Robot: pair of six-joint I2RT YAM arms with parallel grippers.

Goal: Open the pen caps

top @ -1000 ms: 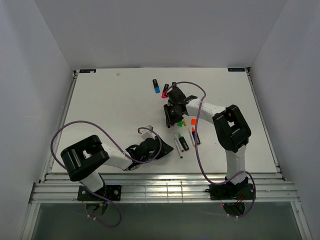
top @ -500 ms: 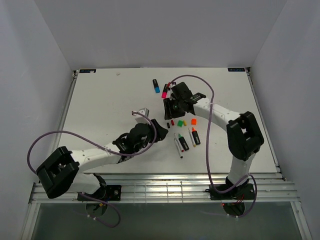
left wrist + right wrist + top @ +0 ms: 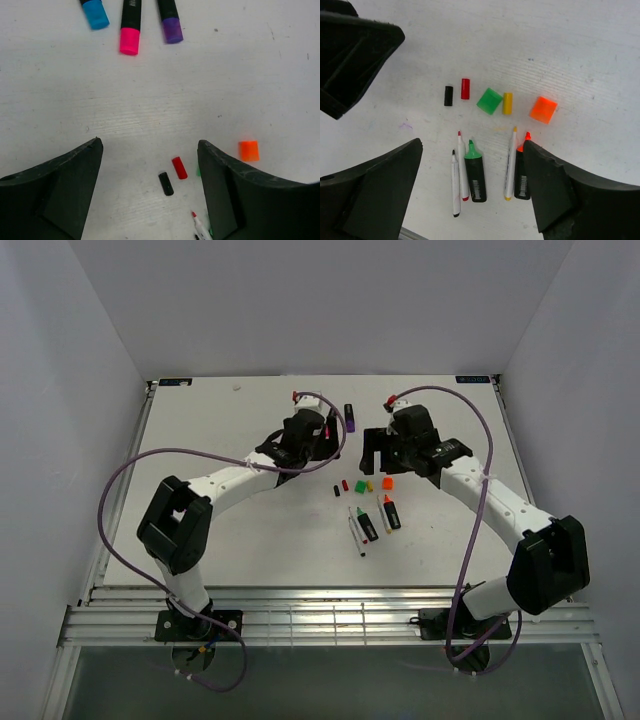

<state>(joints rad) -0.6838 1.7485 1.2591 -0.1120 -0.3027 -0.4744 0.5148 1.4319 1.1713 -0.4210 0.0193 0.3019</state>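
Left jaws and right jaws are held wide open, empty. A row of loose caps is laid on the surface; at the left jaws' 12 o'clock, a blue cap, pink cap and purple cap are seen fitted.

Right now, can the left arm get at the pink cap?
Probably yes. The left jaws stand open, and the pink cap lies ahead of them across bare table. The blue cap and purple cap flank it closely, so closing on it alone may be tight.
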